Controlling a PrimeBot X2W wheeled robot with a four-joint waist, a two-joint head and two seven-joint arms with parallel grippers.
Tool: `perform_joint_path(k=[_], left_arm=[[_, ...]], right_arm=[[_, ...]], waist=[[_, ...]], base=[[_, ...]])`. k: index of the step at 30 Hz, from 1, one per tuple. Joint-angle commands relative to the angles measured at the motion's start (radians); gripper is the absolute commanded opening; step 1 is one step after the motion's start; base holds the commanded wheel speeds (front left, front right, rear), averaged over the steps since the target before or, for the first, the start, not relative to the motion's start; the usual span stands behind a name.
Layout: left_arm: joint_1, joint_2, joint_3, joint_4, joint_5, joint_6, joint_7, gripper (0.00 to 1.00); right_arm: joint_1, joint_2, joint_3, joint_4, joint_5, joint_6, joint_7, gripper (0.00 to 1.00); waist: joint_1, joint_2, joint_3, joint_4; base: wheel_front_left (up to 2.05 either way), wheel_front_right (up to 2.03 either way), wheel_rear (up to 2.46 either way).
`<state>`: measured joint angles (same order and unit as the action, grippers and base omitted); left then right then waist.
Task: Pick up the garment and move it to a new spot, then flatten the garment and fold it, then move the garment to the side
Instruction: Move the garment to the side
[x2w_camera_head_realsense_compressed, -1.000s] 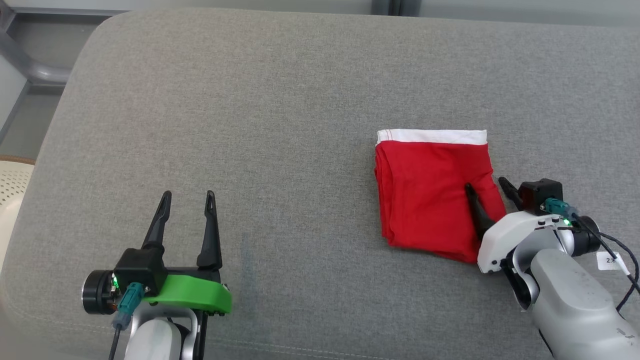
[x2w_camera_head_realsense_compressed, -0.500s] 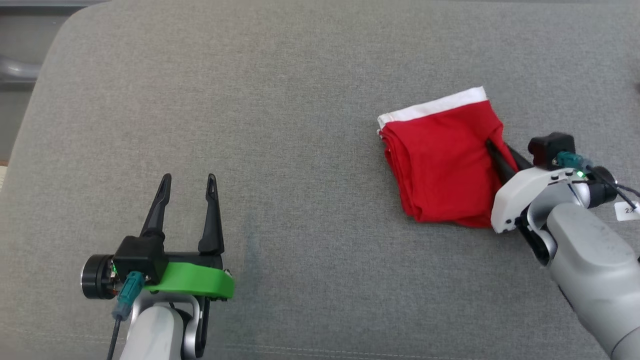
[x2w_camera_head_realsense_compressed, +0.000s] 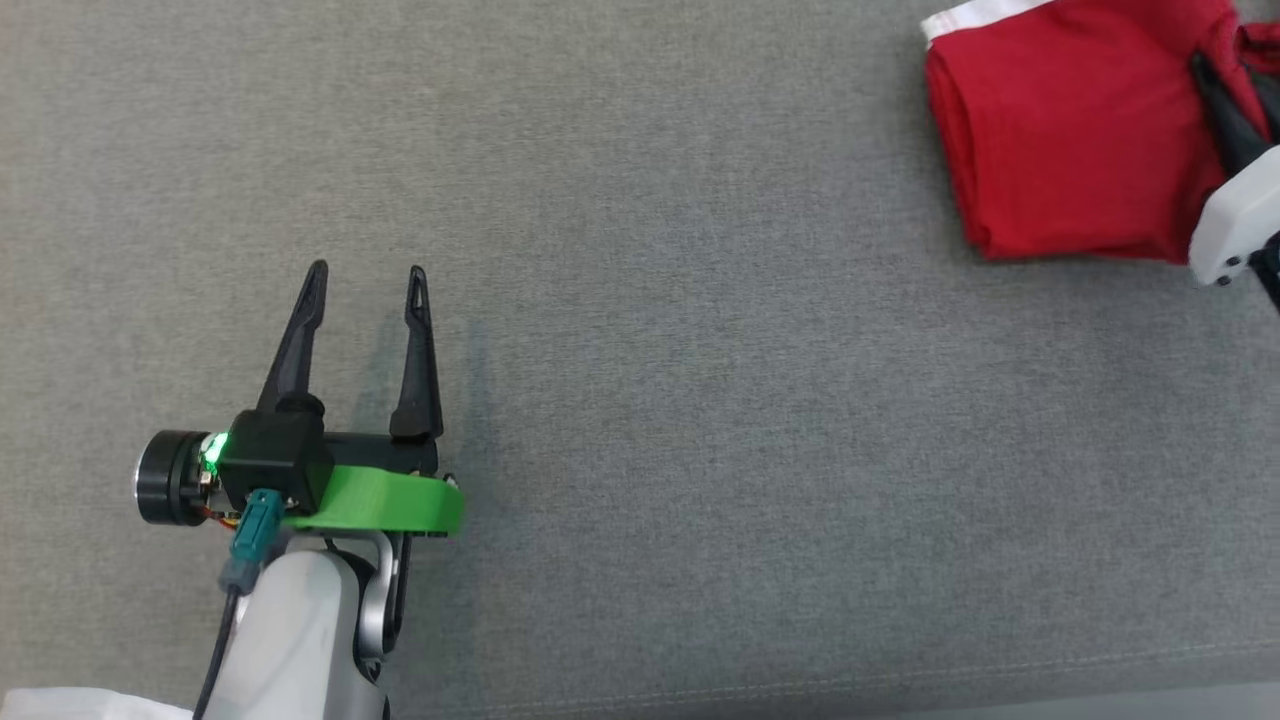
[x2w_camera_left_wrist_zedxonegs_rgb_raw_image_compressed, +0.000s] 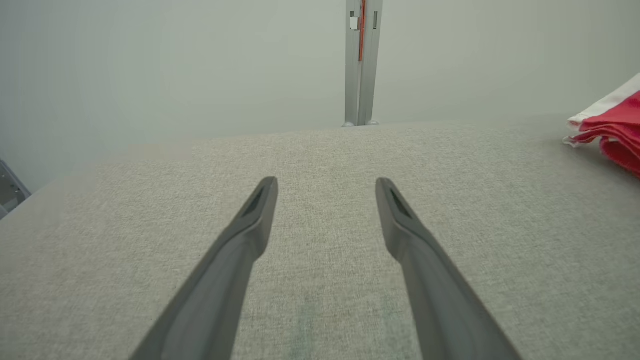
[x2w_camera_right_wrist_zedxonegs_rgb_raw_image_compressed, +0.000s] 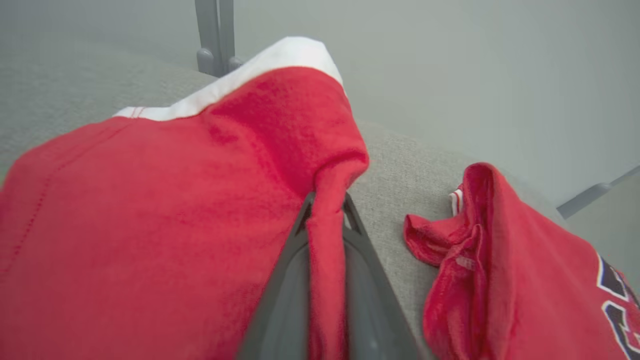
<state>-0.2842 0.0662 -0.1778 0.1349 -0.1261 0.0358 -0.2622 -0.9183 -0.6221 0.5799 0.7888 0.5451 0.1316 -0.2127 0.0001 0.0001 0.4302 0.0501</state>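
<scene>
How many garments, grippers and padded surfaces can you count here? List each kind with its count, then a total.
Red garments: 2 (folded garment, crumpled garment)
Grippers: 2 (left gripper, right gripper)
Grey padded surface: 1
Total: 5

Two grippers: left gripper (x2w_camera_head_realsense_compressed: 367, 270), right gripper (x2w_camera_right_wrist_zedxonegs_rgb_raw_image_compressed: 326, 202). Two red garments: folded garment (x2w_camera_head_realsense_compressed: 1060, 140), crumpled garment (x2w_camera_right_wrist_zedxonegs_rgb_raw_image_compressed: 520, 280). One grey cushion (x2w_camera_head_realsense_compressed: 700, 400). One metal post (x2w_camera_left_wrist_zedxonegs_rgb_raw_image_compressed: 362, 60).

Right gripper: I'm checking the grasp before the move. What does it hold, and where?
The right gripper is shut on the folded red garment, pinching a ridge of cloth at its right edge. The left gripper is open and empty.
</scene>
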Motion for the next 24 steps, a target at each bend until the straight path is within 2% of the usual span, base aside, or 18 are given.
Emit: perform_joint_path(k=[1,9,15,24], left_arm=[[-0.021,0.015,0.005,-0.007,0.009,0.005,-0.003,1.00],[-0.052,0.057,-0.002,-0.065,0.050,0.015,0.020,1.00],[-0.078,0.078,-0.019,-0.131,0.071,0.015,0.059,1.00],[-0.075,0.096,-0.034,-0.197,0.085,0.019,0.092,1.00]], right_arm=[[-0.027,-0.023,0.001,-0.015,0.015,-0.002,-0.001,0.00],[-0.108,-0.141,-0.001,-0.040,0.063,-0.002,0.001,0.00],[-0.162,-0.220,-0.023,-0.011,0.083,-0.002,-0.009,0.00],[-0.255,-0.238,-0.017,0.082,0.113,-0.002,0.008,0.00]], waist=[[-0.0001,-0.0001,0.089,-0.097],[-0.0001,-0.0001,0.173,-0.219],[-0.0001,-0.0001,0.211,-0.250],[-0.0001,-0.0001,0.247,-0.253]], base=[[0.00,0.00,0.00],[0.00,0.00,0.00],[0.00,0.00,0.00],[0.00,0.00,0.00]])
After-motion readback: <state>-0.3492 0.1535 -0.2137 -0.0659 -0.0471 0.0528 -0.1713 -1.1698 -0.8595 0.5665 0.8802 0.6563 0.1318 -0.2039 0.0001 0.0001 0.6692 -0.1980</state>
